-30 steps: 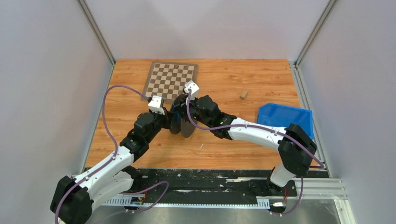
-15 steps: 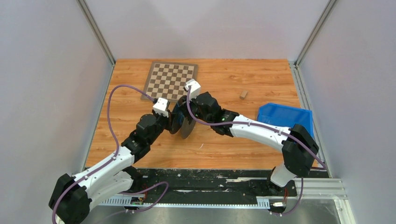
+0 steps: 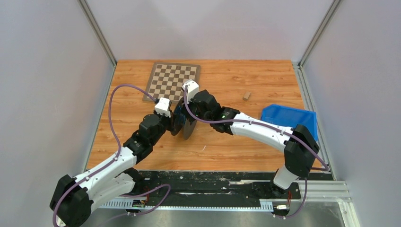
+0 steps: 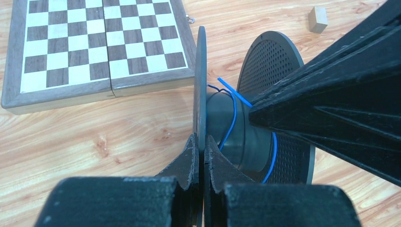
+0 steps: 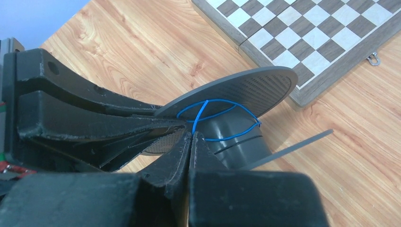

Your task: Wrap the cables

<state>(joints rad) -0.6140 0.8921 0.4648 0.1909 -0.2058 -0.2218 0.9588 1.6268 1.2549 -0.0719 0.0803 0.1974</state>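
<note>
A dark grey spool [image 3: 186,124] with two thin flanges is held on edge above the wooden table between both grippers. A very thin blue cable [image 4: 233,113] runs in loose turns round its hub [image 4: 221,124]; it also shows in the right wrist view [image 5: 201,111]. My left gripper [image 4: 201,142] is shut on the edge of the near flange [image 4: 200,71]. My right gripper [image 5: 191,135] is shut at the hub where the blue cable crosses, pinching the cable. The right gripper's fingers [image 4: 331,104] fill the right of the left wrist view. Both grippers meet at the spool in the top view [image 3: 182,118].
An open chessboard [image 3: 172,81] lies just behind the spool. A small wooden block [image 3: 246,95] sits to the right at the back. A blue bin [image 3: 288,118] stands at the right edge. Grey walls close in the table on three sides.
The left wrist has shifted slightly right and the right wrist slightly left and back. The spool has turned a little between them. Both grippers have stayed shut.
</note>
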